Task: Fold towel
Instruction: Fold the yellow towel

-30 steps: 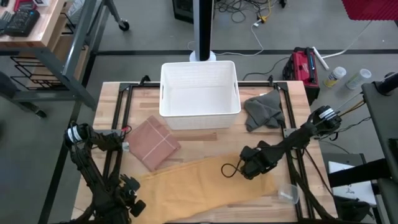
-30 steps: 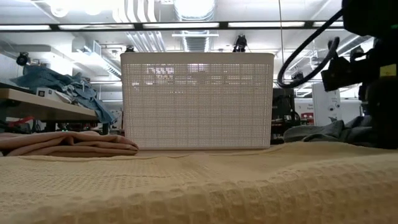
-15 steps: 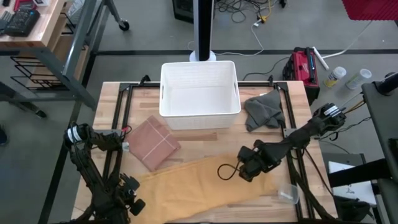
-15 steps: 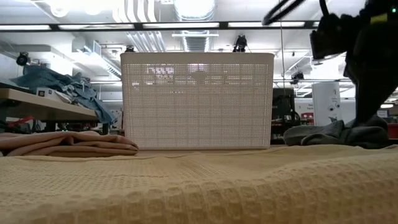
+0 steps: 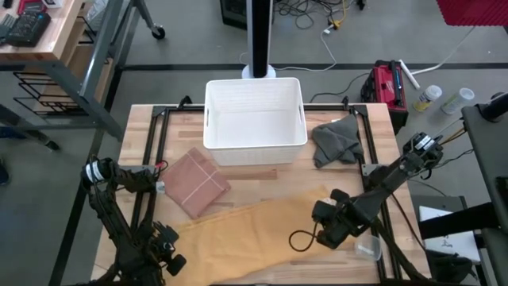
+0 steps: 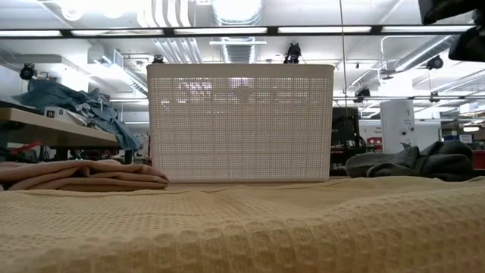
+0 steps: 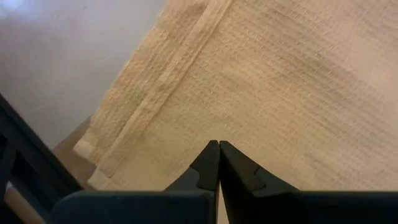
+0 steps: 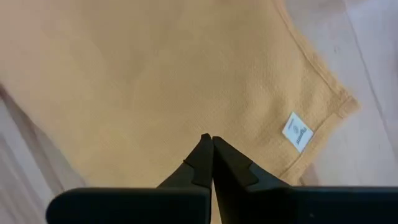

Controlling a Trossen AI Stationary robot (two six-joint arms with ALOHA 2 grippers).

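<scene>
A yellow waffle-weave towel [image 5: 262,234] lies spread flat along the table's near edge and fills the foreground of the low view [image 6: 242,227]. My right gripper [image 8: 211,138] is shut and hangs above the towel's right part [image 5: 325,230], touching nothing. A white label [image 8: 297,132] shows near the towel's right corner. My left gripper [image 7: 219,144] is shut and sits over the towel's left end [image 5: 168,256], close to a hemmed corner [image 7: 93,165]. Whether it touches the cloth, I cannot tell.
A white basket [image 5: 254,111] stands at the far middle. A folded pink cloth [image 5: 197,181] lies left of centre and a crumpled grey cloth [image 5: 333,141] lies right of the basket. A clear cup [image 5: 367,248] sits by the near right corner.
My right gripper has risen off the towel and gone toward the table's near edge and a little to the right. In the low view it has climbed almost out of the picture. The towel lies as before.
</scene>
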